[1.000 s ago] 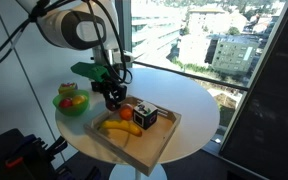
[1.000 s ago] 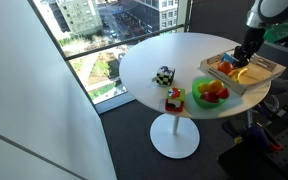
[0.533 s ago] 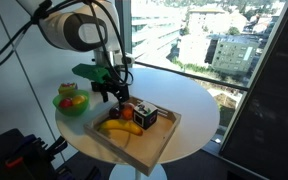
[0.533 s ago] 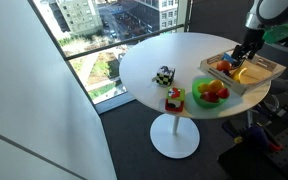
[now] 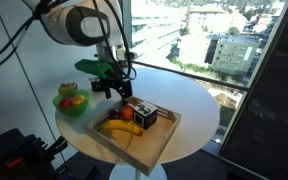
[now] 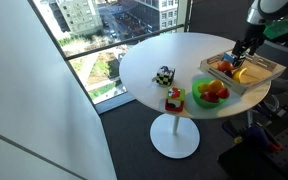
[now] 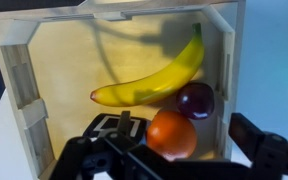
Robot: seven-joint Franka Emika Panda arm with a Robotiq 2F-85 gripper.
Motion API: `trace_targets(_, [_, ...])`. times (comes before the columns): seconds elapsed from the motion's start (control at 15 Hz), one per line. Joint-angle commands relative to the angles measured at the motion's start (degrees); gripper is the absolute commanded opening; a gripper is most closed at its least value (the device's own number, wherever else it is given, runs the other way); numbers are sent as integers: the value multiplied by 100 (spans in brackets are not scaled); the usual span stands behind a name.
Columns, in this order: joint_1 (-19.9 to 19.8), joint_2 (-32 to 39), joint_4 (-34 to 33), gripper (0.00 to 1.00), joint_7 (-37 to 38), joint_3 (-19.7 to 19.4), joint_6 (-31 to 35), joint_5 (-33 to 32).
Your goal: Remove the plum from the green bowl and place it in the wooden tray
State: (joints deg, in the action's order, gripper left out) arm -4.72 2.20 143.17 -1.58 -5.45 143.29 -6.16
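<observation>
The dark purple plum (image 7: 195, 101) lies in the wooden tray (image 7: 19, 80), touching an orange (image 7: 171, 134) and the side of a banana (image 7: 154, 80). My gripper (image 7: 169, 152) hangs open above that corner of the tray with nothing between its fingers. In both exterior views the gripper (image 5: 112, 88) (image 6: 242, 50) hovers over the tray (image 5: 149, 145) (image 6: 269, 65). The green bowl (image 5: 60, 106) (image 6: 201, 97) stands beside the tray and holds other fruit.
A black box (image 5: 146, 116) also sits in the tray beside the banana (image 5: 119, 127). The round white table (image 5: 194, 110) carries two small toys (image 6: 164, 75) (image 6: 174, 99) across from the tray. Large windows stand close behind the table.
The gripper has risen from the tray. The gripper has let go of the plum, and the other fruit in the tray has stayed put.
</observation>
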Motion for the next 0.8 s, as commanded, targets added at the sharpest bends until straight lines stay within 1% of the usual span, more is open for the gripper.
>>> trace_targets(0.0, [-45,-345,-114,100,-40,-31,-498,19])
trace_targets(0.2, [-35,-594,-187,100,-132,-27,-945,77])
trace_targets(0.73, [-1,-1332,-313,100,-119,40,-2076,-51])
